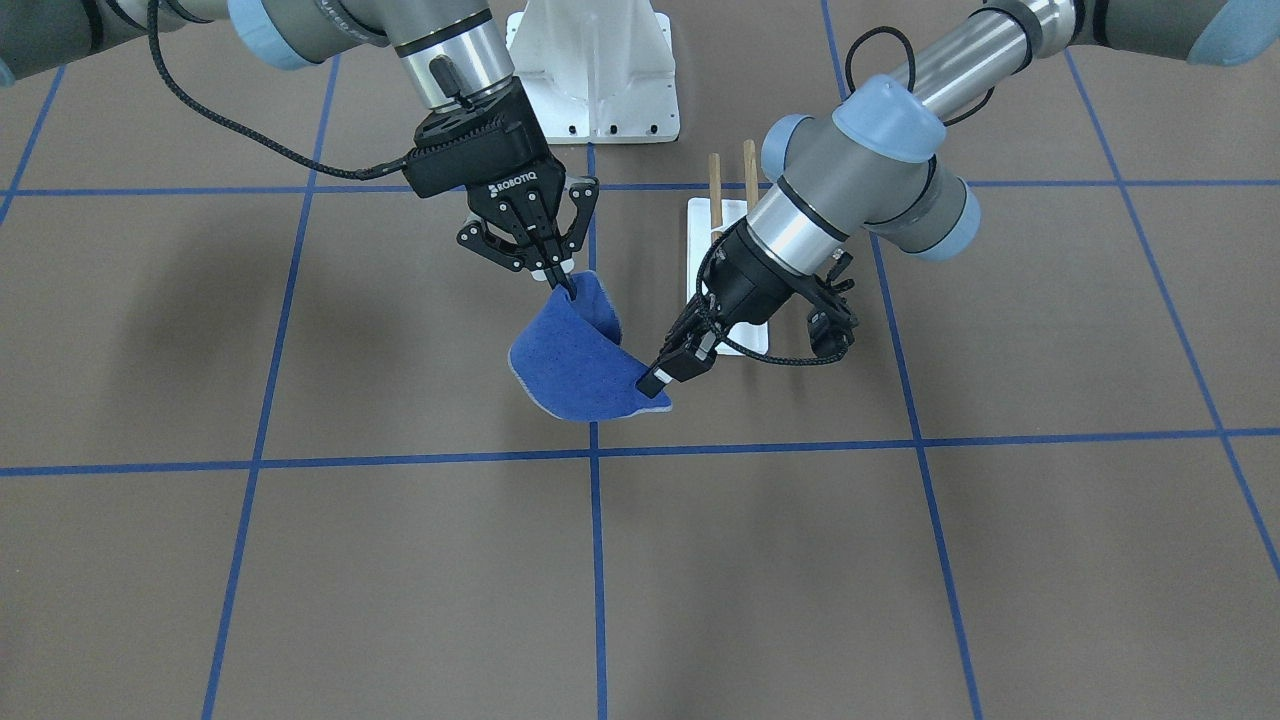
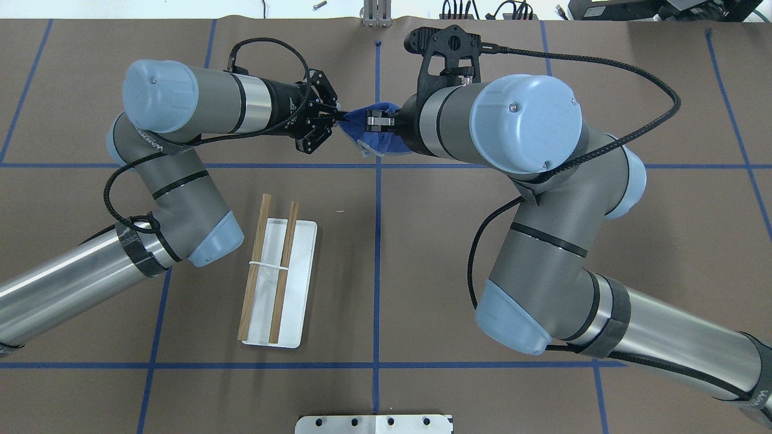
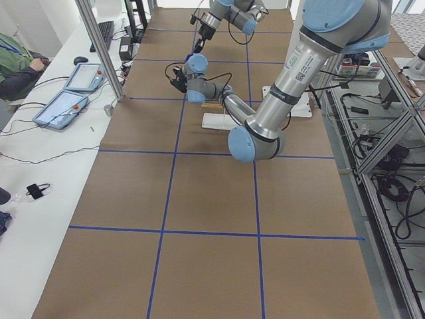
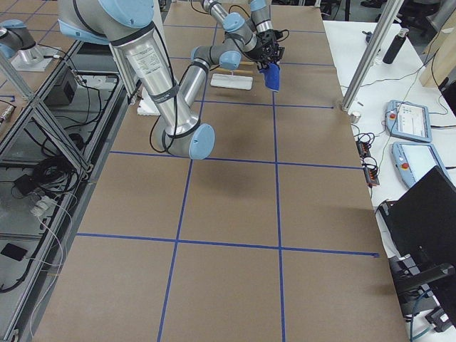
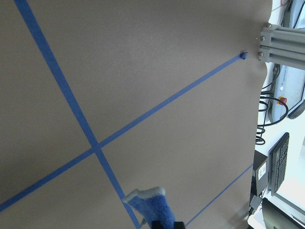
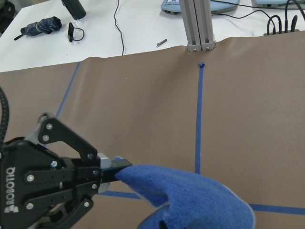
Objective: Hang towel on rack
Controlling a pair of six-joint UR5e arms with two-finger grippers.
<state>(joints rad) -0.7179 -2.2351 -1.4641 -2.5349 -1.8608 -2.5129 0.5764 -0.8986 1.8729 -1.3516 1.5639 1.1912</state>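
Rack (image 2: 300, 283): flat white base, two brown wooden rods.
Towel (image 1: 575, 365): fuzzy bright blue cloth, sagging in air, apart from rack.
Left gripper (image 1: 655, 380): clamped on one towel corner.
Right gripper (image 1: 562, 283): clamped on another corner.

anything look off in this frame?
Nothing broken or spilled. One oddity: the towel hangs slack and folded between the left gripper and right gripper, not stretched flat, and away from the rack, which is bare.

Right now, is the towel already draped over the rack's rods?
No: the towel hangs in the air, held between the left pincer and the right pincer, apart from the rack, whose rods are bare.
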